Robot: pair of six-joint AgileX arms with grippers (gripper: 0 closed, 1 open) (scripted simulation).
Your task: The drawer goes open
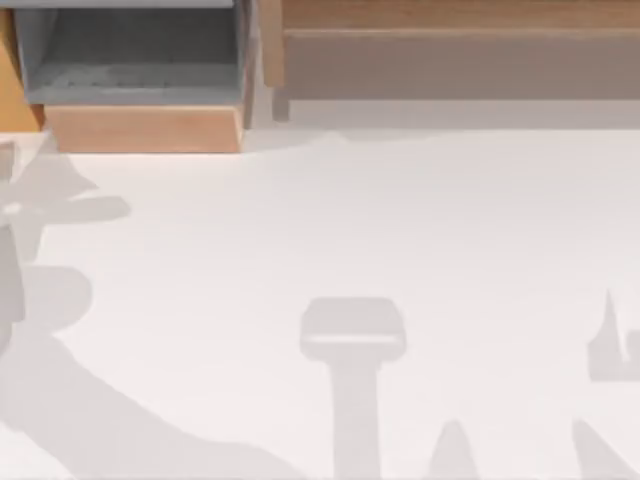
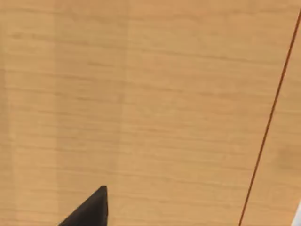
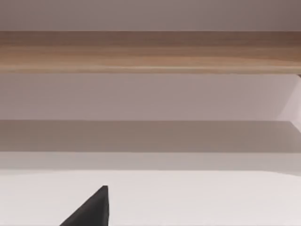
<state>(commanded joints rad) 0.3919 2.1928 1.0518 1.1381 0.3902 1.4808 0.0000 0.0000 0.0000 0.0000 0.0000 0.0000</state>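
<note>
The drawer [image 1: 145,128] sits at the table's far left. Its light-brown front panel is pulled out toward the table's middle, and its grey walls and floor [image 1: 130,60] lie open to view. In the left wrist view, a dark part of my left gripper [image 2: 91,212] is close to an orange-brown wooden surface [image 2: 141,103] with a thin dark seam [image 2: 268,127]; I cannot tell which panel it is. In the right wrist view, a dark part of my right gripper [image 3: 91,212] hangs over the white table [image 3: 197,197], well back from the wood.
A long wide brown wooden slab [image 1: 450,15] runs along the far edge to the right of the drawer, and it also crosses the right wrist view as the slab [image 3: 150,52]. Arm shadows fall on the white table [image 1: 350,220] at the left and near edges.
</note>
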